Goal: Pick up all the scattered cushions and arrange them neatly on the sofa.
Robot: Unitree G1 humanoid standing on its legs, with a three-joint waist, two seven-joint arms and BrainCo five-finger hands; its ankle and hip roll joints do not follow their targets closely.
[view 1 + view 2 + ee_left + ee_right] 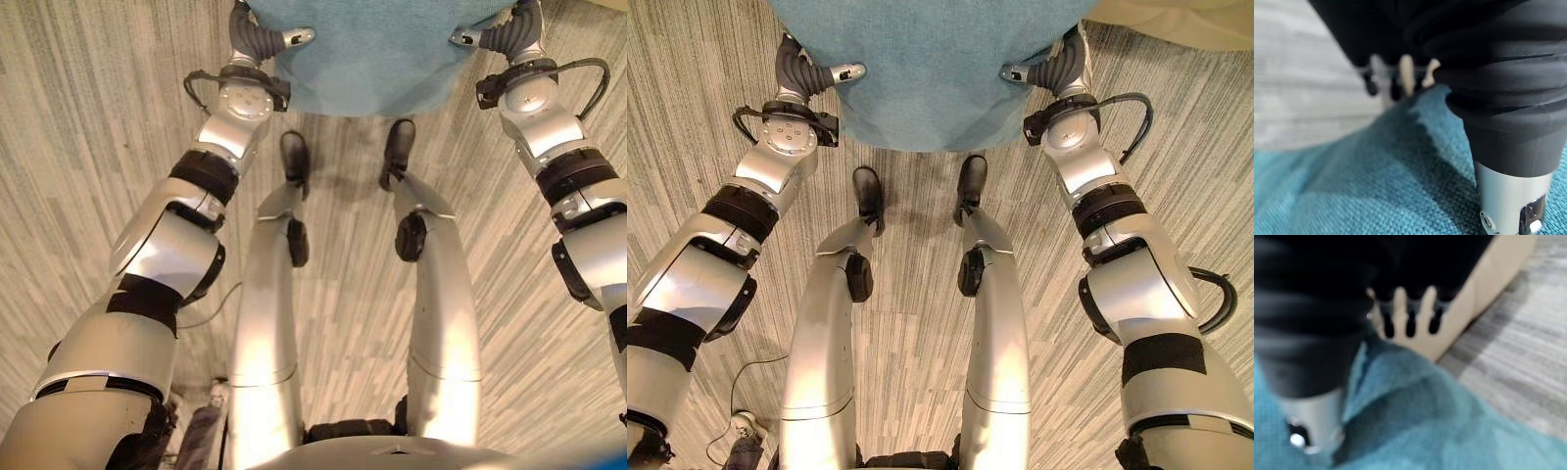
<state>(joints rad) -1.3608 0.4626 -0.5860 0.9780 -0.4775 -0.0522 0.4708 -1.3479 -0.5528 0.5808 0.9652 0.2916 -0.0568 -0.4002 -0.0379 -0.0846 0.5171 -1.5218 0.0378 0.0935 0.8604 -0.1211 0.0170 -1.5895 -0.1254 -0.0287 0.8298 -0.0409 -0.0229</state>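
Teal woven cushion (931,69) at twelve o'clock, held clear above the striped carpet floor (1176,157); clamped between left hand (265,41) at ten o'clock and right hand (1050,69) at two o'clock, thumbs over the near face, fingers (1409,318) down the far edges; squeezed from both sides, probably to carry it level; pale beige sofa edge (1185,24) beyond, likely the destination.
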